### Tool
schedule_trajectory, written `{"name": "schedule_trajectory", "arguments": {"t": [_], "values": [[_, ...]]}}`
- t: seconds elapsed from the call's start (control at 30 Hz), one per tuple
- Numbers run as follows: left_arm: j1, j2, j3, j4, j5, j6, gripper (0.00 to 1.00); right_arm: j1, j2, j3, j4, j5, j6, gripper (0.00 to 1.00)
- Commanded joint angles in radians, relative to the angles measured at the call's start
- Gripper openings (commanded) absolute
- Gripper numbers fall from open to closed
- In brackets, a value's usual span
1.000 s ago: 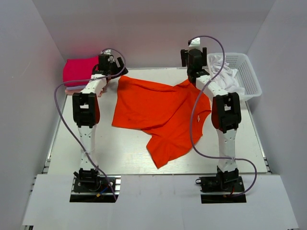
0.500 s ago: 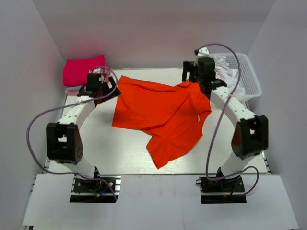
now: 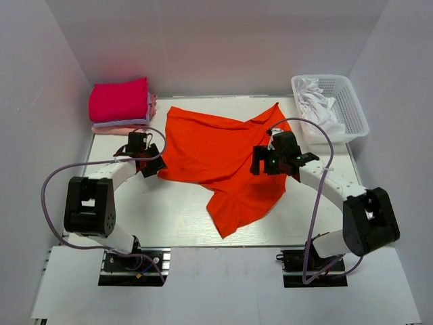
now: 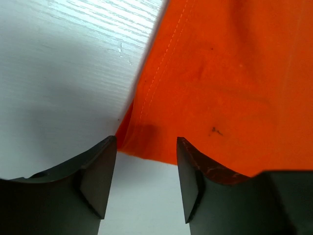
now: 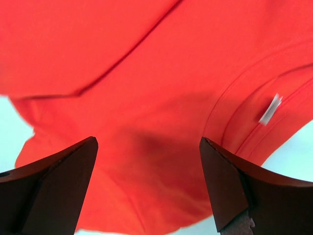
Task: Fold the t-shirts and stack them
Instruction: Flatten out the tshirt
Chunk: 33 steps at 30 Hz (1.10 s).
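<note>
The orange-red t-shirt (image 3: 216, 152) lies spread loosely across the middle of the table. My left gripper (image 3: 150, 165) is low at its left lower corner. In the left wrist view that corner of the t-shirt (image 4: 220, 88) reaches just between the tips of the left gripper (image 4: 145, 147), whose jaws stand apart and pinch nothing. My right gripper (image 3: 265, 166) hovers wide open over the shirt's right side. In the right wrist view the right gripper (image 5: 146, 147) is above the cloth beside the collar and its white tag (image 5: 270, 108). A folded magenta t-shirt (image 3: 120, 99) tops a stack of paler folded ones (image 3: 122, 124) at the back left.
A white plastic basket (image 3: 354, 101) holding white cloth (image 3: 318, 101) stands at the back right. White walls close in the table on the left, back and right. Bare table (image 3: 169, 210) shows in front of the shirt.
Both arms have pulled back from the far edge and dropped low, the left to the shirt's left corner, the right over the collar area. The left jaws have narrowed.
</note>
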Motion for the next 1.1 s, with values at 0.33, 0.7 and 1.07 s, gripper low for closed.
{"name": "schedule_trajectory", "arguments": {"t": [0.33,0.7,1.07], "values": [[-0.002,0.058,0.042,-0.038,-0.045,0.044,0.59,0.01,-0.061,-0.02,-0.049,0.031,0.016,0.9],[-0.002,0.095,0.013,0.043,0.094,0.064,0.0,0.008,-0.027,-0.069,-0.035,0.031,0.027,0.9],[-0.002,0.061,0.212,0.013,0.185,0.064,0.0,0.005,-0.038,-0.091,-0.01,0.094,0.03,0.9]]}}
